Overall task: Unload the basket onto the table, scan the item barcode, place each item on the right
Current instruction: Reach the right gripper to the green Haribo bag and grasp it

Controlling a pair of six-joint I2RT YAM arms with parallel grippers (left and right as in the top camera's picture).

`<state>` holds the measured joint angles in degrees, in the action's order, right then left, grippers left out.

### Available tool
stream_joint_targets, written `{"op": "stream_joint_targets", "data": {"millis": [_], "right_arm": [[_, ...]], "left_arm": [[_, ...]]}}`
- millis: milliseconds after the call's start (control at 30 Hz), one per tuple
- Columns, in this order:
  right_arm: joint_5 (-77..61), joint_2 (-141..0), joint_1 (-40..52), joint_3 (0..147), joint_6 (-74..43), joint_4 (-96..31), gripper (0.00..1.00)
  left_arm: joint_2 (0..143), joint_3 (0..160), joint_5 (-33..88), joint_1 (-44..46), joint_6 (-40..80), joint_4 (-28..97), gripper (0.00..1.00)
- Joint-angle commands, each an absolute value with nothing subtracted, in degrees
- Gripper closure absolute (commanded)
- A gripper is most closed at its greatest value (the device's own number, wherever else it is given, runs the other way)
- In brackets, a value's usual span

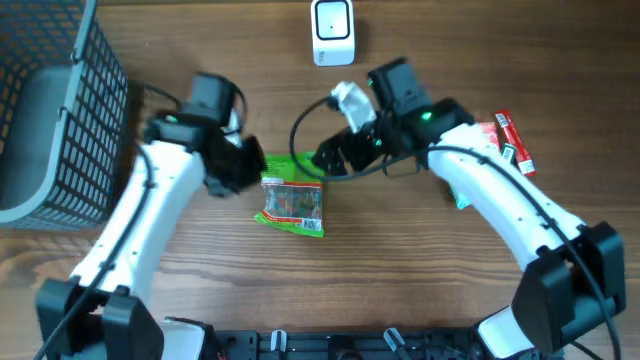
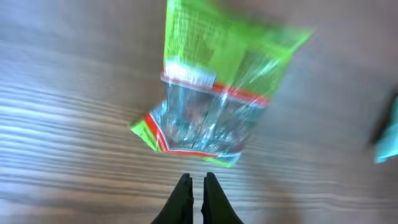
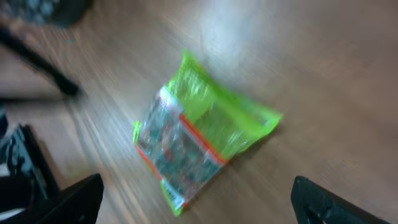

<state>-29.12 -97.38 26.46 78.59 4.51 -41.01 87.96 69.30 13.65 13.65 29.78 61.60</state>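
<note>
The item, a green and clear snack bag (image 1: 291, 201) with red trim, lies flat on the wooden table (image 1: 400, 270) between both arms. My left gripper (image 1: 250, 166) hovers just left of the bag's upper edge. In the left wrist view its fingers (image 2: 198, 182) are shut with nothing between them, a little short of the bag (image 2: 214, 93). My right gripper (image 1: 327, 158) hangs over the bag's upper right corner. Seen from the right wrist, it (image 3: 196, 202) stands wide open and empty above the bag (image 3: 196, 140). A white barcode scanner (image 1: 332, 32) sits at the far edge.
A dark wire basket (image 1: 60, 110) stands at the far left. Red packets (image 1: 508, 140) lie at the right behind the right arm, with a teal item (image 1: 460, 200) partly hidden under it. A black cable loops near the right wrist.
</note>
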Motion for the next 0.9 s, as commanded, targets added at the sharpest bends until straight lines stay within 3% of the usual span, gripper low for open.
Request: {"op": "stream_joint_targets", "data": {"millis": [0, 100, 133, 367, 467, 700, 733, 800, 867], "right_arm": [[-31.92, -98.13, 26.44, 81.36, 7.05, -37.69, 0.25], [-38.3, -101.56, 26.61, 81.25, 7.11, -34.85, 0.5], [-39.77, -103.74, 26.96, 81.21, 7.05, -32.88, 0.67], [-34.7, -117.43, 32.25, 81.1, 5.37, -24.12, 0.68], [-27.81, -119.52, 32.16, 81.06, 0.84, -24.58, 0.71], [-27.9, -119.61, 32.36, 76.14, -10.37, -29.47, 0.72], [-27.9, -119.61, 32.42, 74.67, -11.81, -29.91, 0.73], [-27.9, -119.59, 32.4, 73.58, -12.67, -35.38, 0.89], [-27.9, -119.11, 32.4, 73.58, -14.22, -42.37, 0.89]], "left_arm": [[88.09, 58.19, 13.78, 16.53, 37.06, 55.96, 0.96], [88.09, 49.67, 13.04, 16.56, 41.39, 46.78, 0.96], [88.09, 47.62, 12.97, 16.56, 41.45, 43.77, 0.96], [88.2, 42.89, 10.81, 17.54, 42.94, 35.57, 0.96], [88.23, 42.52, 8.64, 17.52, 42.92, 33.15, 0.93], [88.23, 42.52, 6.09, 17.52, 42.92, 28.42, 0.93], [88.23, 42.52, 6.11, 17.52, 42.92, 28.4, 0.93], [88.23, 42.52, 6.11, 17.52, 42.89, 28.45, 0.93], [88.23, 42.52, 6.09, 17.52, 42.87, 27.44, 0.93]]}}
